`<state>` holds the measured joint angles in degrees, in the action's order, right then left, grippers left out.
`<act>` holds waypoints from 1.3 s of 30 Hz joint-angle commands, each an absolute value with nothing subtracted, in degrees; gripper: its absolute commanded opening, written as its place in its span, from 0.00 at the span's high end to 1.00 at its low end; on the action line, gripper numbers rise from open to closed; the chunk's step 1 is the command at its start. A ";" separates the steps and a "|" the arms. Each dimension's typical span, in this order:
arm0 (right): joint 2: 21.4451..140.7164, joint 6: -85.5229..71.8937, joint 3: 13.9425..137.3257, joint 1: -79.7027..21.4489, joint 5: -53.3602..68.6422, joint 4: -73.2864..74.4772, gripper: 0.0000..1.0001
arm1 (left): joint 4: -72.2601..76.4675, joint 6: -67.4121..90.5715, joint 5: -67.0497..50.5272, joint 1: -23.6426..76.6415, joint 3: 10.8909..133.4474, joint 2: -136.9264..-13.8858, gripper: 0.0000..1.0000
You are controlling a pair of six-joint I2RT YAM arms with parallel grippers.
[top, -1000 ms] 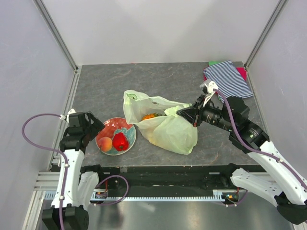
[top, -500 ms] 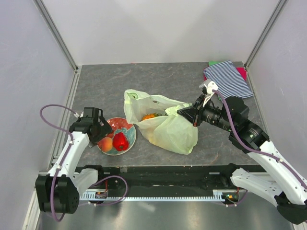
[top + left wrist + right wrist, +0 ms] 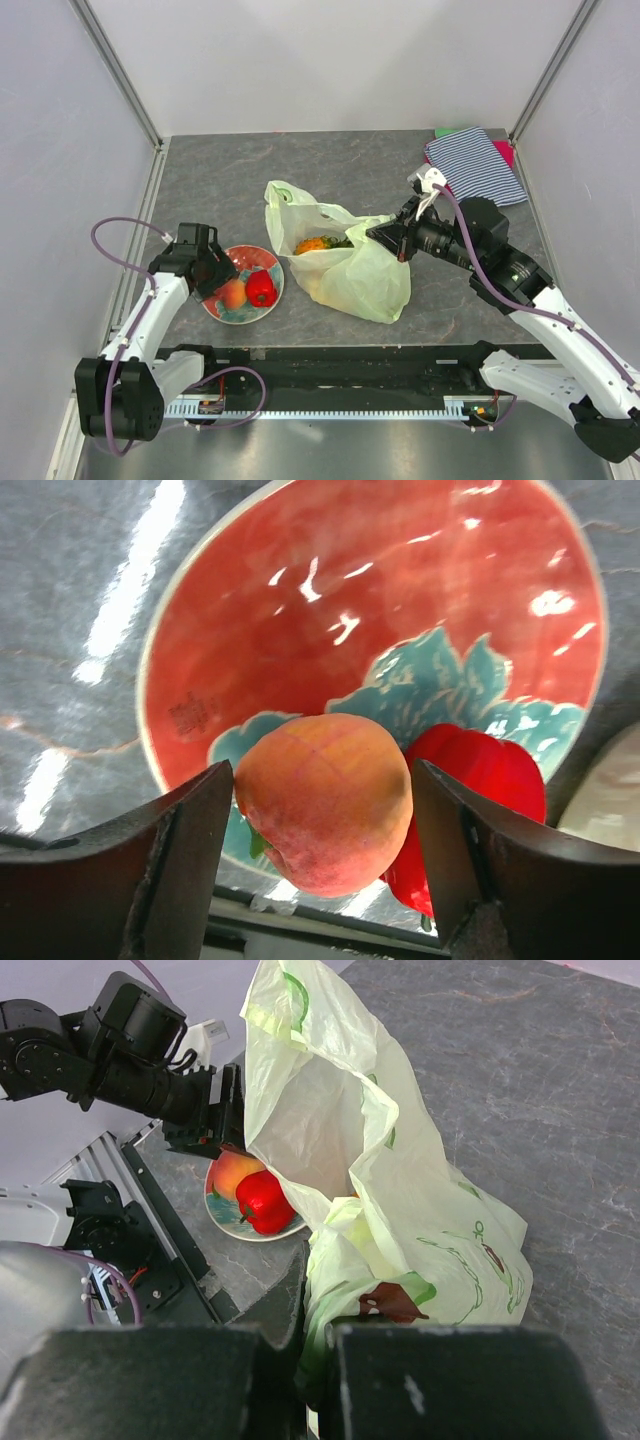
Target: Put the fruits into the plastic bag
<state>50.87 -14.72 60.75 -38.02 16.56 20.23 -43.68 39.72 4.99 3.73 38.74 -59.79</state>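
Observation:
A peach (image 3: 325,800) and a red pepper-like piece (image 3: 480,780) lie on the red floral plate (image 3: 300,600) at the near left. My left gripper (image 3: 228,290) reaches down over the plate, its fingers (image 3: 190,840) closing in on both flanks of the peach (image 3: 233,293), next to the pepper (image 3: 262,288). The pale green plastic bag (image 3: 350,270) sits mid-table with its mouth facing the plate. An orange pineapple (image 3: 312,242) shows inside. My right gripper (image 3: 372,233) is shut on the bag's upper edge (image 3: 345,1290) and holds the mouth up.
A striped blue-white cloth (image 3: 475,165) lies at the far right corner over pink and green items. White walls with metal posts enclose the grey table. The black front rail (image 3: 320,355) runs just below the plate (image 3: 245,262) and bag.
My left arm swung in from the left edge and came down over the plate. Its fingers closed in around the peach, which shifted slightly right with the pepper. The right gripper stayed shut on the bag edge.

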 commanded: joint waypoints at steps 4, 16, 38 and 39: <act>50.98 -14.50 61.70 -38.06 15.91 18.72 1.00 | -33.50 40.78 0.18 3.78 36.39 -60.81 0.28; 51.41 -15.47 61.96 -38.06 15.12 18.81 1.00 | -33.75 44.28 -1.66 3.78 33.93 -57.14 0.07; 50.89 -15.73 61.52 -38.06 15.03 18.81 1.00 | -32.52 48.96 -7.74 3.69 29.44 -55.37 0.29; 50.80 -15.73 61.52 -37.97 15.03 18.81 1.00 | -32.52 48.87 -7.56 3.60 29.44 -55.28 0.30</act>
